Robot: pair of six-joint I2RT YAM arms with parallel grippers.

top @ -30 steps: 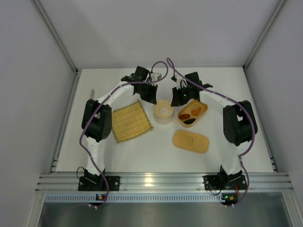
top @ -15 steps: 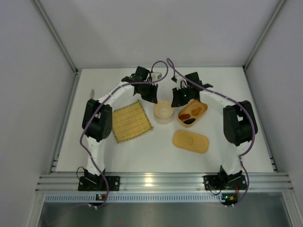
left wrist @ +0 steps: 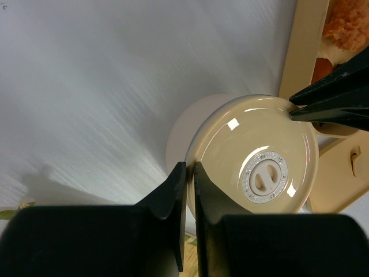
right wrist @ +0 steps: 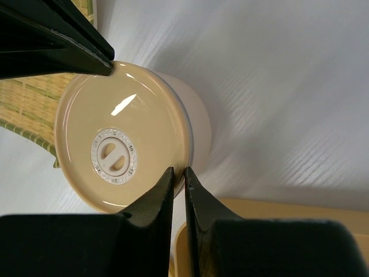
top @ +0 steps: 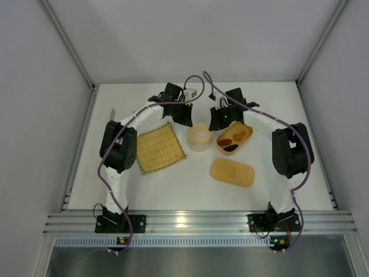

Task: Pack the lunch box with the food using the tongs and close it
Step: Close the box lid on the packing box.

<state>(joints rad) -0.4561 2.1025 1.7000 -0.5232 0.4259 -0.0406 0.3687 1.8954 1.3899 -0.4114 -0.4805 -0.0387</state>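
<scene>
The left gripper (left wrist: 187, 167) and right gripper (right wrist: 177, 172) are each pressed nearly together, seemingly pinching opposite rims of the round cream lid (left wrist: 253, 156). Beside it on the tabletop (top: 173, 179), the lunch box (top: 248, 129) stands open holding food (top: 226, 140), its flat lid (top: 232, 172) nearby. Likely step: uncovering the round pot, which next calls for a level, matched lift

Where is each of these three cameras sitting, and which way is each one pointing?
Top external: fixed above and behind the bases, looking down on the table; both arms show whole.
Left wrist: on the left arm, looking down past the left gripper at the round container; right gripper pokes in at right.
Right wrist: on the right arm, facing the opposite way over the same container; left gripper's tips show top left.
Shared: both wrist views show the container's lid, pinched at opposite rims.
</scene>
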